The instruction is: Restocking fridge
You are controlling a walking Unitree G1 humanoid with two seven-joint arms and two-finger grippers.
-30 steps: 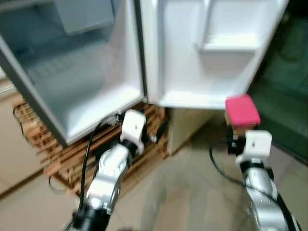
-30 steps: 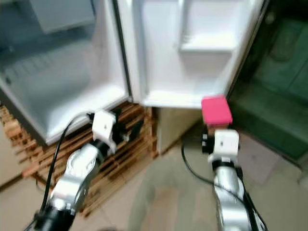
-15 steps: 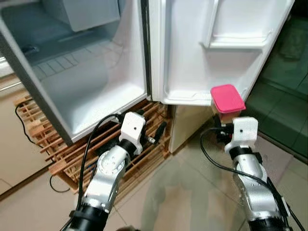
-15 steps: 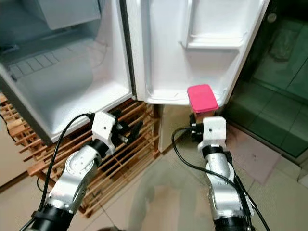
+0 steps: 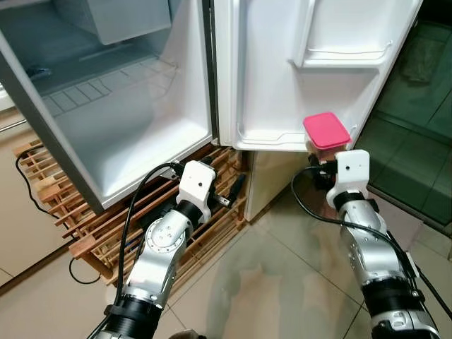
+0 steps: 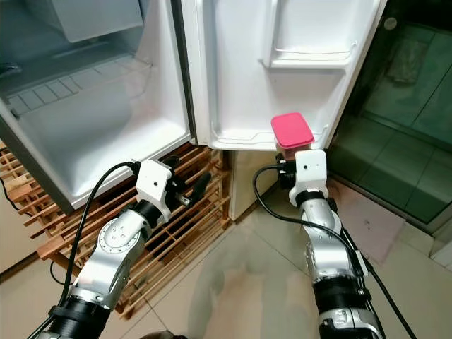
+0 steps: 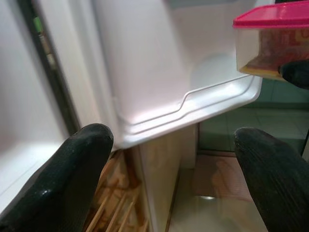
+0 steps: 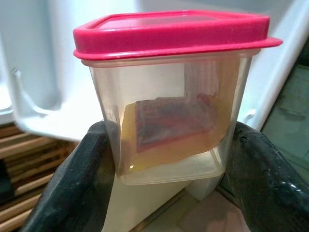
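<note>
Black fingers (image 8: 77, 179) of the right gripper (image 8: 166, 181) clamp the lower side walls of a clear plastic container (image 8: 169, 121) with a pink lid (image 5: 326, 130). Thin walls likely flex under pressure; smooth plastic may slip. The contents, a yellow-and-red packet, suggest moderate weight, so holding low on opposite walls and keeping it level appears sound. The container is held just before the bottom door shelf (image 5: 272, 138) of the open fridge (image 5: 127, 134). The left gripper (image 7: 169, 159) hangs empty, fingers spread wide, near the wooden pallet (image 5: 85, 226).
</note>
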